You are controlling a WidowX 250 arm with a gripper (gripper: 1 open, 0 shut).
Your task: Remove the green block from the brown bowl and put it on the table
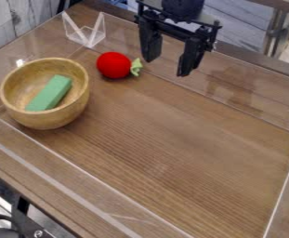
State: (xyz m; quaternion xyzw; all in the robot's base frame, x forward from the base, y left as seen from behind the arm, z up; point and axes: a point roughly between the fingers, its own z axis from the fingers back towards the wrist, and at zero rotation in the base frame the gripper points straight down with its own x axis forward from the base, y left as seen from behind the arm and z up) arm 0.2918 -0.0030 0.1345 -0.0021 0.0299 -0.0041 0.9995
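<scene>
I am working over a wide brown worktop with a streaky wood grain that is catching soft reflections from the room's light. Low clear acrylic walls are edging it, their rims showing as pale lines along the near and left sides. Beyond the far edge, grey frame bars and a pale grey, blurred background are showing; I cannot tell more about the room.

My hand is hanging above the far middle of the worktop, black and boxy, its two long dark fingers pointing down and standing wide apart with nothing between them.

At the left, a round light-brown wooden bowl with a thick smooth rim is sitting on the worktop. Inside it, the small flat light-green block is lying at a slant against the bowl's inner slope, well apart from my hand.

Between the bowl and my hand, a glossy red strawberry-like toy with green leaves is resting on the wood. Behind it, near the far-left wall, a small clear folded plastic piece is standing up.
</scene>
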